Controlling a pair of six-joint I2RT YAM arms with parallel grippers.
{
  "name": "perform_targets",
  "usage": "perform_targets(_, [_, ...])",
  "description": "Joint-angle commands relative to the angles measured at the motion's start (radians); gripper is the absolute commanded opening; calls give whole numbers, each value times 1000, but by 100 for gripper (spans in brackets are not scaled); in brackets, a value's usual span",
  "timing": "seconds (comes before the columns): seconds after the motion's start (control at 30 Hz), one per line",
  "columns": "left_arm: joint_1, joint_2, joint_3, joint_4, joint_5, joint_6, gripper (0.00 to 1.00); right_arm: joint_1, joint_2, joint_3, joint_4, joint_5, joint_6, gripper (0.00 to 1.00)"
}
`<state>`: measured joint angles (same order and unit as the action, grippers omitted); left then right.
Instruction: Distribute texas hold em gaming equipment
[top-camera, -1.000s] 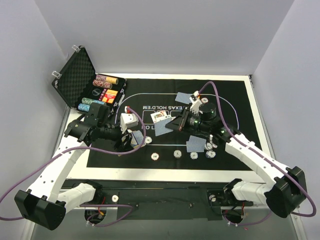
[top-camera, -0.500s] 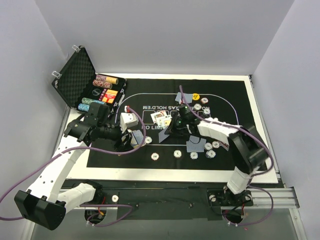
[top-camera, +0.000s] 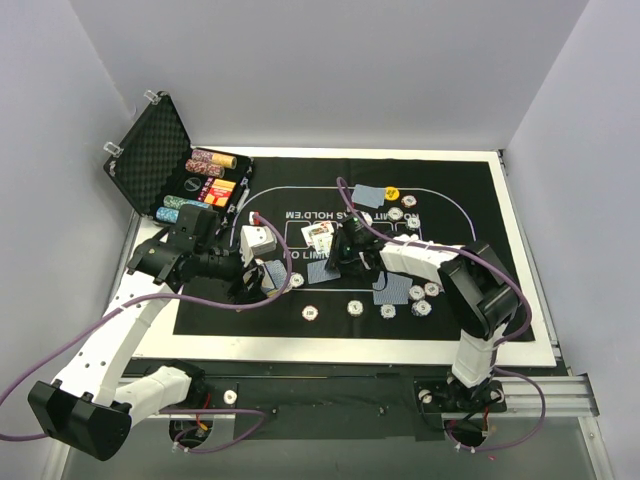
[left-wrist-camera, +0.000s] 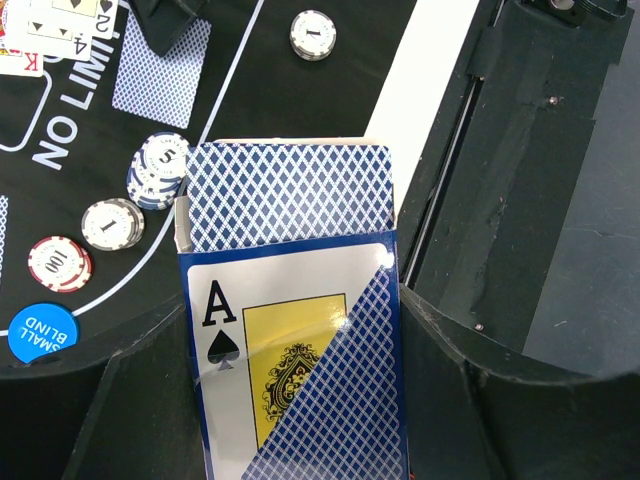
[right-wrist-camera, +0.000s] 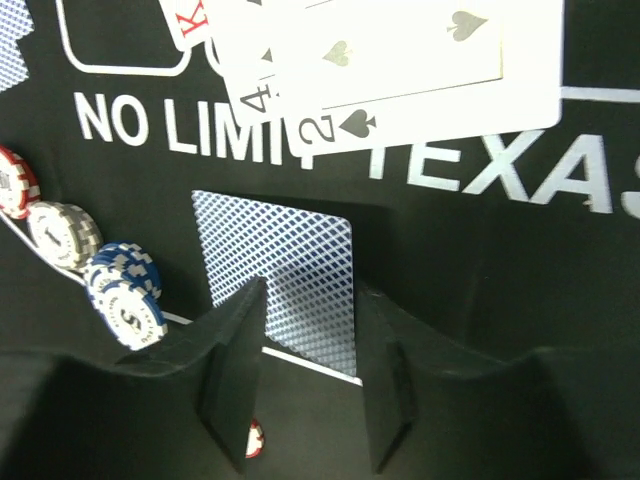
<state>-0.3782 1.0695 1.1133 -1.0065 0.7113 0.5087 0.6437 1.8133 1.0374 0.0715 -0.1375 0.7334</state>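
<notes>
On the black mat (top-camera: 460, 300), near its middle, the right gripper (right-wrist-camera: 310, 400) stands with jaws parted and nothing between them. A face-down card (right-wrist-camera: 275, 265) lies flat on the mat just ahead of its fingers. Beyond it are overlapped face-up cards (right-wrist-camera: 400, 70), with a 2 of spades, a 4 and a K legible. Left of the fingers stand blue chips (right-wrist-camera: 125, 290), white chips (right-wrist-camera: 65, 235) and red chips (right-wrist-camera: 12, 180) in a curved line. The mat's printing reads "NO LIMIT TEXAS".

At the near left of the mat, the left gripper (left-wrist-camera: 290, 370) is clamped on a card pack (left-wrist-camera: 300, 300). The pack is printed with an ace of spades, and blue-backed cards protrude from its open top. Beside it lies a blue button (left-wrist-camera: 42, 331) lettered "BLIND". The chips nearby are marked 5, 1 and 100.

Along the mat's near side is a row of single chips (top-camera: 354, 307) – four, spaced apart. A yellow button (top-camera: 392, 192) lies at the far side. Off the mat's far left corner stands an open case (top-camera: 150, 150) with chip rolls inside.
</notes>
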Motion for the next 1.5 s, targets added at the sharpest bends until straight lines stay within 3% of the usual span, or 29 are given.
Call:
perform_targets(0.0, [-4,-22,42,3,25,16,0,19,-23,47,-105,110,-52,39])
perform_targets(0.27, [-4,-22,36,6,22,25,0,27,-244,26,-174,171,-29,47])
perform_targets(0.37, [-5,-23,26,12,17,27,0,31,-337,-11,-118,63,20,48])
perform_targets(0.47, [-5,-22,23,14,19,25,0,59,-432,-57,-14,-69,67,57])
perform_targets(0.57, [-7,-19,19,28,20,28,0,83,-466,-115,188,-232,136,67])
perform_targets(0.67, [-8,-14,13,36,17,28,0,115,-442,-106,252,-312,199,71])
perform_targets(0.87, [-10,-20,10,34,10,30,0,163,-436,-108,372,-329,259,72])
perform_targets(1.27, [-10,-17,13,32,14,30,0,218,-390,-91,352,-332,256,71])
perform_targets(1.47, [-10,-19,22,32,20,28,0,223,-381,-97,347,-307,256,59])
